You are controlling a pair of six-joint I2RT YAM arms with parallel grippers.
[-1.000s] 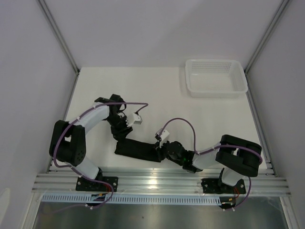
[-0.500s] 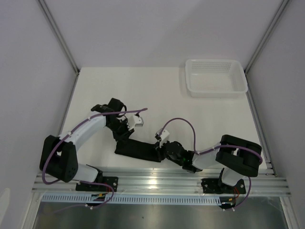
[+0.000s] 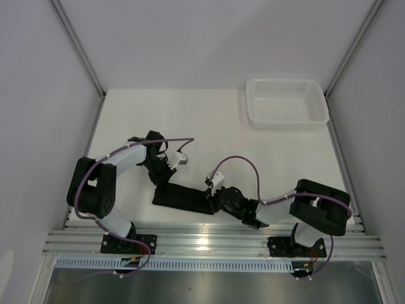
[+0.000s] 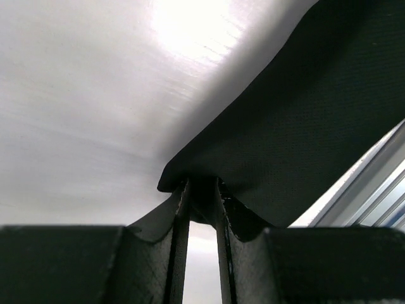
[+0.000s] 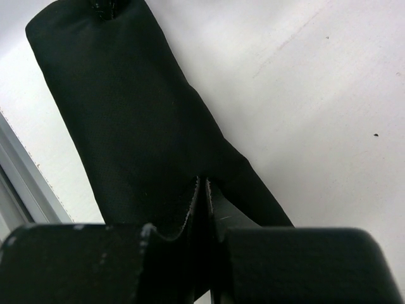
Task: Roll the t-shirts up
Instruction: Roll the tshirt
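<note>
The black t-shirt (image 3: pixel 182 197) lies as a long narrow bundle on the white table (image 3: pixel 253 152), near the front edge. My left gripper (image 3: pixel 163 179) sits at its left end. In the left wrist view the t-shirt (image 4: pixel 297 126) has a corner pinched between the tips of that gripper (image 4: pixel 202 190). My right gripper (image 3: pixel 212 201) is low at the right end. The right wrist view shows the t-shirt (image 5: pixel 120 114) stretching away, with the right gripper (image 5: pixel 202 183) shut on its near edge.
A white mesh basket (image 3: pixel 287 103) stands at the back right corner of the table. An aluminium rail (image 3: pixel 215 244) runs along the front edge just in front of the bundle. Grey walls close in both sides.
The left gripper has narrowed from wide apart onto the left end of the t-shirt, and the left arm's elbow swung out and back. The right arm and the bundle stayed put.
</note>
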